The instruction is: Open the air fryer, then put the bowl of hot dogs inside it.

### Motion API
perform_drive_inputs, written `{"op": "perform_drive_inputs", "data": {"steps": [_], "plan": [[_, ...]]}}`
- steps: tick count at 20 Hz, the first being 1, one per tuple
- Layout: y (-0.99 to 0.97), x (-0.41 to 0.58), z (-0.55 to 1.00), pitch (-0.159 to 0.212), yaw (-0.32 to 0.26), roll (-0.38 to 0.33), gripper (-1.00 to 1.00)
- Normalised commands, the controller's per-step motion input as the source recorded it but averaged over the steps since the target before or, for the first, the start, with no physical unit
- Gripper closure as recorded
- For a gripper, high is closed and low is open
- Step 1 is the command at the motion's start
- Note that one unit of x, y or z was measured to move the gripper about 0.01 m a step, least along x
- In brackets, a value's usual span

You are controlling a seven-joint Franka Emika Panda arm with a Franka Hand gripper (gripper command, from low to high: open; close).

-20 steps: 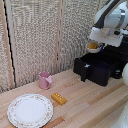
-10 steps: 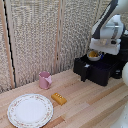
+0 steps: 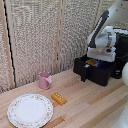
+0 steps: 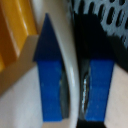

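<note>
- The air fryer point(image 3: 112, 55) stands at the exterior view's right, its drawer point(image 3: 95, 70) pulled out toward the middle of the table point(image 3: 85, 107), the handle point(image 3: 84, 75) at the drawer's front end. Open like this, the drawer gives the arm a clear way in from above.
- The gripper point(image 3: 93, 59) hangs directly over the open drawer, low against it. In the wrist view its blue fingers point(image 4: 50, 82) pinch the cream rim of the bowl point(image 4: 72, 75) between them, one inside and one outside; a rim grip keeps the bowl level for lowering.
- The bowl point(image 3: 91, 62) sits at the drawer's mouth, the yellow-orange hot dogs point(image 3: 92, 62) just showing inside it.
- Beyond the drawer's front, well apart from the fryer, lie a pink mug point(image 3: 45, 80), a floral plate point(image 3: 29, 110) and an orange block point(image 3: 59, 98).
- Against the earlier frames, the gripper and bowl have dropped from above the fryer to the drawer; release looks near.
</note>
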Motion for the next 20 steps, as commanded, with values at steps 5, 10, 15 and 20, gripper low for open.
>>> {"op": "perform_drive_inputs", "data": {"steps": [5,10,15,20], "plan": [[-0.03,-0.111,-0.01,0.097,-0.04,-0.028,-1.0],[0.19,-0.256,0.17,0.0,-0.046,-0.03,-1.0],[0.43,-0.214,0.29,0.001,-0.015,0.007,-1.0],[0.14,0.026,0.55,0.001,-0.025,0.023,-1.0]]}}
